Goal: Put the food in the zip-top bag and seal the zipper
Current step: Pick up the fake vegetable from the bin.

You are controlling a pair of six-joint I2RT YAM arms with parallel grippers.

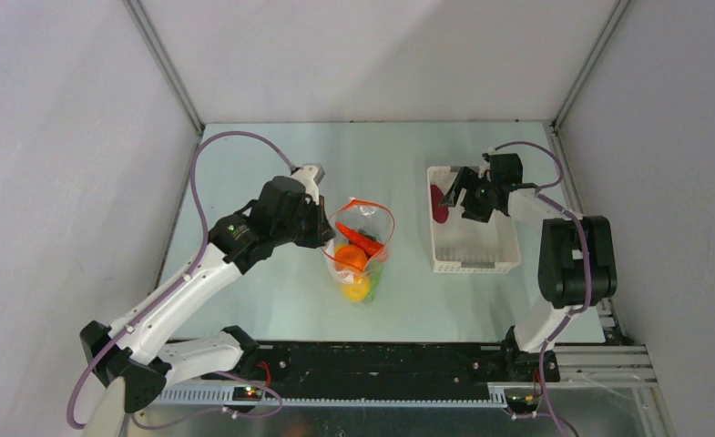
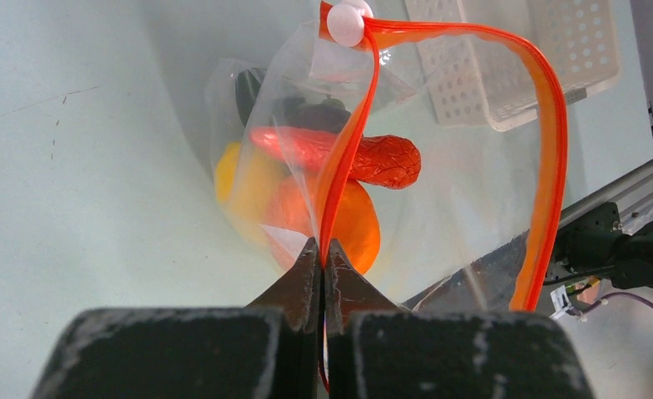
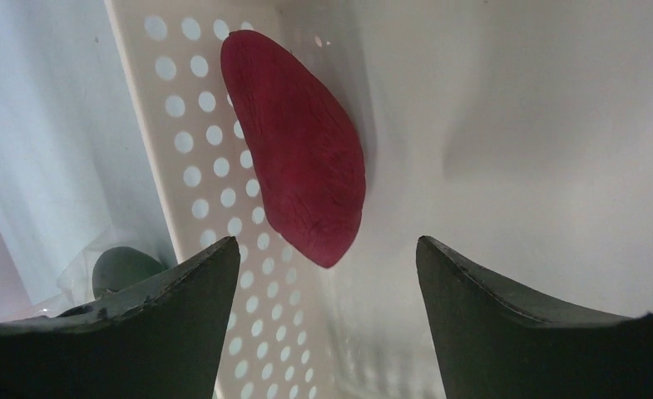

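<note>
Clear plastic marks the zip-top bag [image 1: 378, 225], which sits near the middle of the tabletop [image 1: 271, 300] in the overhead view, its mouth turned toward the far edge. Through the film I see a red chili [image 1: 363, 241], an orange [image 1: 352, 258], a yellow lemon [image 1: 356, 288] and a green piece [image 1: 379, 271], all inside the bag. My left claw [image 1: 328, 233] meets the bag at the left side of its mouth. A white slotted basket [image 1: 477, 266] stands toward the right edge of the tabletop, well apart from the bag. My right claw [image 1: 452, 194] hangs over its far-left corner, where a dark red-purple piece [image 1: 439, 205] lies.

From my left wrist, the claw is pinched tight on the zipper [image 2: 550, 141], with the orange-red strip running up from between the fingertips. The strip loops wide, so the mouth gapes, and a white round tab [image 2: 345, 23] sits at the top of the loop. The chili, orange and lemon show behind the film.

From my right wrist, the claw's jaws stand well apart with nothing between them. The dark red-purple piece lies just ahead, on the basket floor against the perforated wall, not touching either finger.
</note>
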